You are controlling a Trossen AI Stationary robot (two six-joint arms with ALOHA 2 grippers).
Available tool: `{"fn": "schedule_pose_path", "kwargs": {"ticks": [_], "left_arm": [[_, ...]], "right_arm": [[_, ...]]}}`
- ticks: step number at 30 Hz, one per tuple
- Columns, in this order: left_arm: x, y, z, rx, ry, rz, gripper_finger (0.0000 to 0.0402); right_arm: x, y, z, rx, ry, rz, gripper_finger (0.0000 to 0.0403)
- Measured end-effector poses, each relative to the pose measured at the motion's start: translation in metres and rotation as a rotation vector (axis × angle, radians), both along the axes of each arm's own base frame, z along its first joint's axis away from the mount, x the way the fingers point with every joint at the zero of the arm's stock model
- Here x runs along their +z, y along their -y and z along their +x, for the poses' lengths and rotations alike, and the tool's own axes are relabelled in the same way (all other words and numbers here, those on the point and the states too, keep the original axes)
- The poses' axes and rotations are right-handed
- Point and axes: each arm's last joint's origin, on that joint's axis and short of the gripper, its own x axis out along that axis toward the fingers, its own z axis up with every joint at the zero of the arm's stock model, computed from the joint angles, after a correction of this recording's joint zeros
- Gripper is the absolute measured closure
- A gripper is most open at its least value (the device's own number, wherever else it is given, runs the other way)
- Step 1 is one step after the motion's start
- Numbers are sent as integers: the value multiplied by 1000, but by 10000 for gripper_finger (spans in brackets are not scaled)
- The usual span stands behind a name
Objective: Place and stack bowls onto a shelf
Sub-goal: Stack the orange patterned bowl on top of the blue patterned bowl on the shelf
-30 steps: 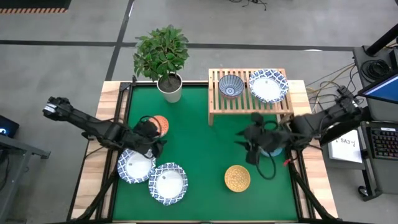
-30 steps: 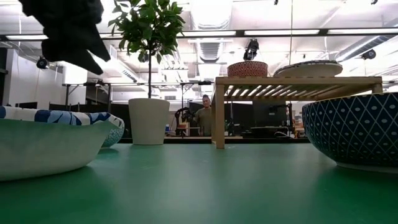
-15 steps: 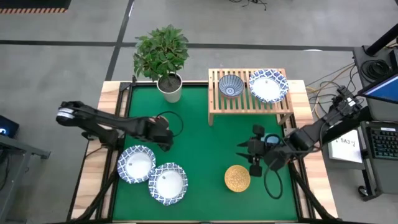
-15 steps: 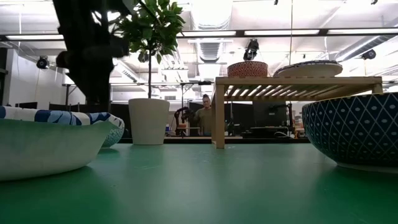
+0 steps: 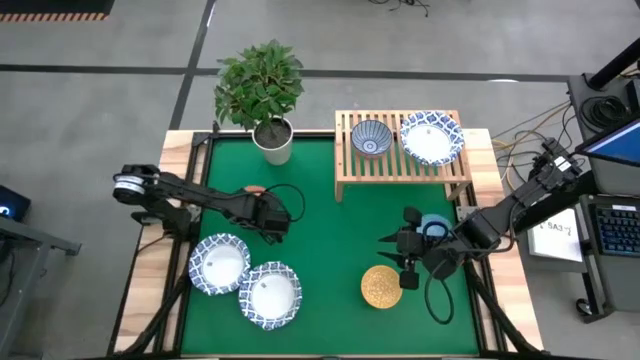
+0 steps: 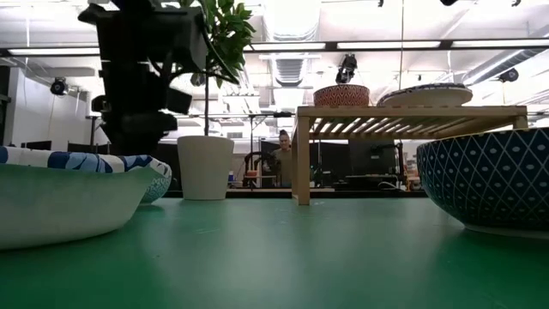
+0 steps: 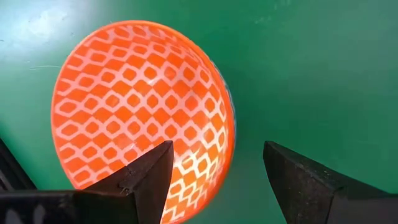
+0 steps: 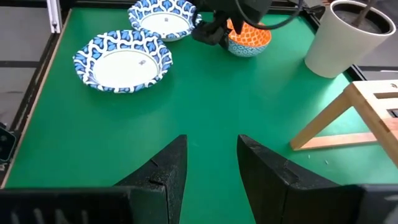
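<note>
Over orange-red bowl (image 7: 143, 118), left gripper (image 7: 217, 168) spread

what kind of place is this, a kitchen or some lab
Probably a robotics lab or workshop, not a kitchen. The green table sits on a bare concrete floor, the low view shows open ceiling lights and workstations behind, and a computer keyboard sits beside the rig.

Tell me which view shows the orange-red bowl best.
The left wrist view: the orange-red bowl fills it, lattice pattern clear, between the open left gripper's fingers. The right wrist view shows it small and far off; the high view only a sliver; the low view only part of its blue patterned outside.
</note>
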Motion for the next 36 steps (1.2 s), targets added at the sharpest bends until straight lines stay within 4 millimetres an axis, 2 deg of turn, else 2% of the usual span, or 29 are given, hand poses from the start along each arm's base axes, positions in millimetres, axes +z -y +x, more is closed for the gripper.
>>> {"fn": "schedule_pose_path", "kwargs": {"ticks": [5,8,11,17,18,25,30,36], "left_arm": [[-9,0,4,0,-29,3,173],[-14,1,5,0,-43,3,199],[-16,1,6,0,-50,3,249],[-15,1,6,-2,-42,1,379],[-15,1,6,5,-44,-5,389],[-8,5,1,-23,-46,-72,395],[19,16,8,-110,-45,-132,396],[82,35,38,-391,110,-125,397]], "right_arm": [[-5,-4,-1,14,15,10,273],[-8,-5,-1,18,9,6,273],[-9,-5,-1,19,18,11,273],[-9,-5,-1,22,19,6,273],[-9,-5,-1,23,19,6,273],[-9,-6,-2,39,13,-11,273],[-13,-11,-5,74,3,-34,273],[-24,-18,-6,142,52,-82,273]]}}
